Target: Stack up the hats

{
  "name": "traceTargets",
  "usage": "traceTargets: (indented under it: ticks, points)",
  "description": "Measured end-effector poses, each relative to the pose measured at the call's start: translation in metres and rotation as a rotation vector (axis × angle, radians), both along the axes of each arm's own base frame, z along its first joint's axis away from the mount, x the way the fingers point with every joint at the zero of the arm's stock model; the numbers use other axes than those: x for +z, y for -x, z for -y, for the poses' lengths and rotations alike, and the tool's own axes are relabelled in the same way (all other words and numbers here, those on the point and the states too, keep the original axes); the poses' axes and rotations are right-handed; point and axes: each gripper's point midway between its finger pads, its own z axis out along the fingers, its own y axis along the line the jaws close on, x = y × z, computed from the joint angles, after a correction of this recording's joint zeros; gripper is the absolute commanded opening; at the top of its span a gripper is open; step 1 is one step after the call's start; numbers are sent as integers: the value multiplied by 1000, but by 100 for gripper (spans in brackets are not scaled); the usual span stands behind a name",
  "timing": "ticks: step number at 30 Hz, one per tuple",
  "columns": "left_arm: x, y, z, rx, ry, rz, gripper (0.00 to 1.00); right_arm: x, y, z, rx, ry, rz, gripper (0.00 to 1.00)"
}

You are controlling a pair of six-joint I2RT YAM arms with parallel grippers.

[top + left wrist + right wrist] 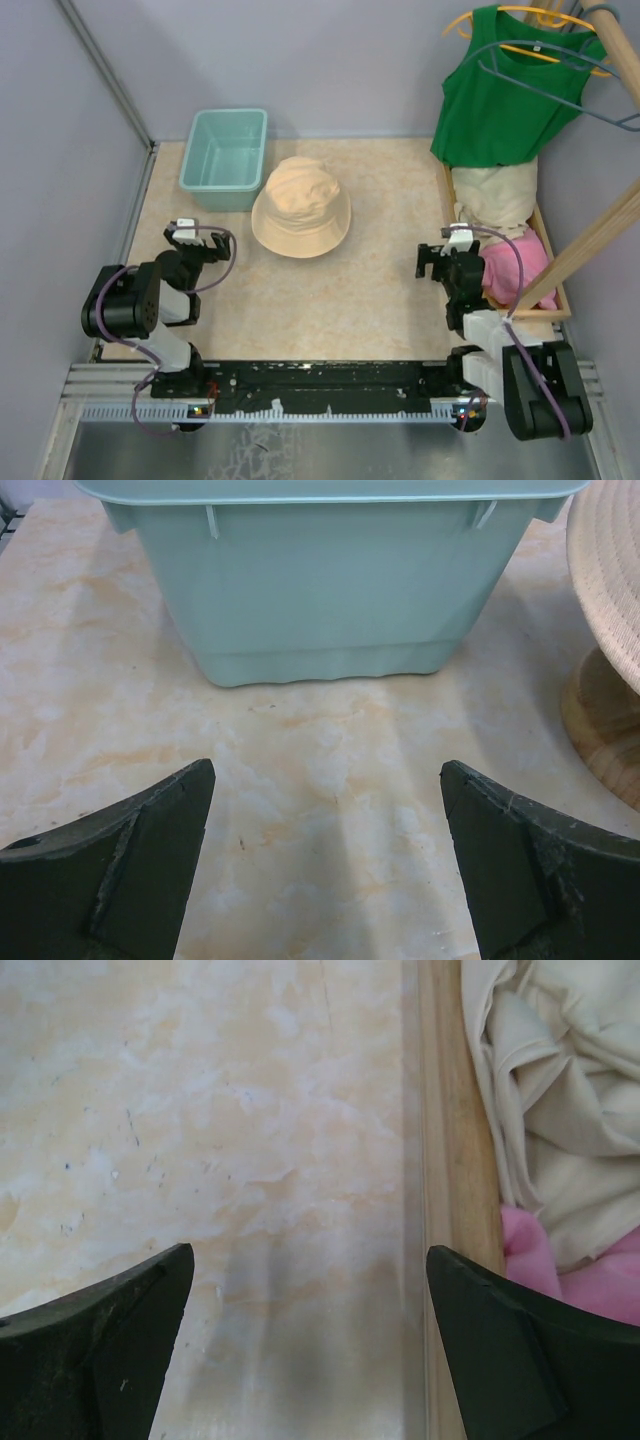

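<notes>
Beige bucket hat [300, 208] sits brim-down mid-table, just right of teal basket [224, 158]. Pink fabric [515, 265], hat shape unclear, lies in wooden tray [450, 1160] at right, touching cream cloth [495, 195]. Left gripper [325, 770]: jaws apart, empty, facing basket. Right gripper [310, 1250]: jaws apart, empty, beside tray.

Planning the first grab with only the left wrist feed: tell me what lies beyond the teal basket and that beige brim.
Observer: The beige hat lies crown up on a wooden stand, right of the teal basket.
Operator: Report the right side.
Observer: A wooden tray at the right edge holds cream fabric and pink fabric.
Operator: Give the right gripper.
Observer: The right gripper is open over bare table beside the tray's rim.
</notes>
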Motion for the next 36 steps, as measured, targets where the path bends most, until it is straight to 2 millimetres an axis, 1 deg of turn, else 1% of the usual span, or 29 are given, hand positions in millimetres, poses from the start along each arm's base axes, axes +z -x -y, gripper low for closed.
traceTargets:
  ticks: [5, 7, 9, 13, 17, 22, 36]
  points:
    - [0, 0, 1, -4, -1, 0, 100, 14, -23, 5, -12, -13, 115, 99]
    - [0, 0, 1, -5, -1, 0, 100, 16, -30, 7, -22, -16, 149, 99]
    - [0, 0, 1, -6, -2, 0, 100, 14, -38, 10, -32, -20, 165, 99]
    - [0, 0, 1, -7, -2, 0, 100, 13, -50, 7, -25, -31, 184, 99]
    - [0, 0, 1, -8, -2, -1, 100, 15, -53, 10, -36, -42, 198, 99]
    - [0, 0, 1, -9, -2, -1, 100, 17, -54, 18, -68, -39, 204, 99]
    - [0, 0, 2, -11, -2, -1, 100, 22, -56, 18, -73, -44, 224, 99]
